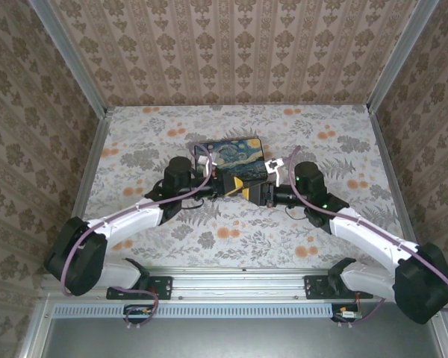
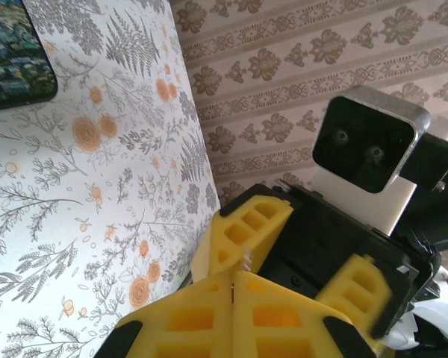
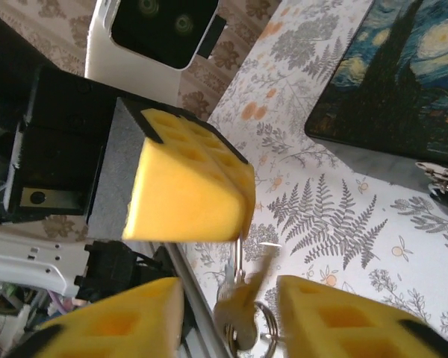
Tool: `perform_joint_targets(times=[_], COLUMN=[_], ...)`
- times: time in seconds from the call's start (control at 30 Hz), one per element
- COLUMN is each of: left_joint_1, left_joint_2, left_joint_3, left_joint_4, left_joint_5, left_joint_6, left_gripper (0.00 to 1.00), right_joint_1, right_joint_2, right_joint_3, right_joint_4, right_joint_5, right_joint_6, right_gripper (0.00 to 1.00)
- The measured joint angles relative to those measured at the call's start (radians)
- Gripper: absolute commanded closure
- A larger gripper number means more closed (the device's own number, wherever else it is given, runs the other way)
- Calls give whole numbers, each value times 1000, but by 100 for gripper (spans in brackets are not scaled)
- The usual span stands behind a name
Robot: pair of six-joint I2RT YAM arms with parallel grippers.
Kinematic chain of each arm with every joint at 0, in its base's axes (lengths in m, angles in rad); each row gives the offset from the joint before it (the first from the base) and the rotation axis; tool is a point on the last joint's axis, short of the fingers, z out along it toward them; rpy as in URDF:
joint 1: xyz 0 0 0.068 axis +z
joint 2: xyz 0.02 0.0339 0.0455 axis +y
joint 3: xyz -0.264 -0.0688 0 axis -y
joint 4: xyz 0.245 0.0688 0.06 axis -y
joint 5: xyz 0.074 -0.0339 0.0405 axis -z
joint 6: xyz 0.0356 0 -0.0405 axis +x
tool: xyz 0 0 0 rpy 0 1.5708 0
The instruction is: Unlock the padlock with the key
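Left arm [image 1: 127, 222]: rises from the lower left of the top view toward the centre.
Left gripper [image 2: 233, 277]: yellow fingers are pressed together and clamped on the key. In the top view it meets the other gripper at the centre of the frame.
Box [image 1: 235, 156]: black with a blue-yellow starry-night lid. It lies flat at upper centre of the top view, just above the two grippers.
Key [image 3: 237, 307]: a thin metal sliver hanging from the left gripper's closed tips, at lower centre of the right wrist view. A ring [image 3: 265, 322] is bunched at its lower end, and it is partly blurred.
Right gripper [image 3: 230, 289]: yellow fingers stand apart, one on each side of the hanging key. Whether either finger touches it cannot be told.
Padlock [image 3: 437, 171]: a small silvery piece at the right edge of the right wrist view, on the clasp at the box's front side. The frame cuts it off, so its shackle cannot be read.
Right arm [image 1: 373, 242]: rises from the lower right of the top view toward the centre.
Cloth [image 1: 336, 149]: pale, printed with grey ferns and orange flowers, and covering the table.
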Motion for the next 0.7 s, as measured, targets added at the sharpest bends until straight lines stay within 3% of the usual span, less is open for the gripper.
perform_joint_targets(times=[0.1,0.23,0.57,0.7], left_joint_1=[20,24,-5,5], left_joint_2=[-18,-48,-56,-56], left_joint_3=[0,1,27,23], left_joint_4=[-34,-77,-117,-46], left_joint_5=[-7,-6,5,5], left_joint_6=[8,39,79,41], left_gripper=[100,100,100,100], right_joint_1=[-32,-61,-40,-24], right_joint_2=[-52,-83,23,45], right_joint_3=[-9,-11,25,24], right_joint_4=[-21,-38,43,98], right_joint_5=[11,17,-36,-61], right_joint_6=[-11,-18,10,43], right_gripper=[40,41,64,66])
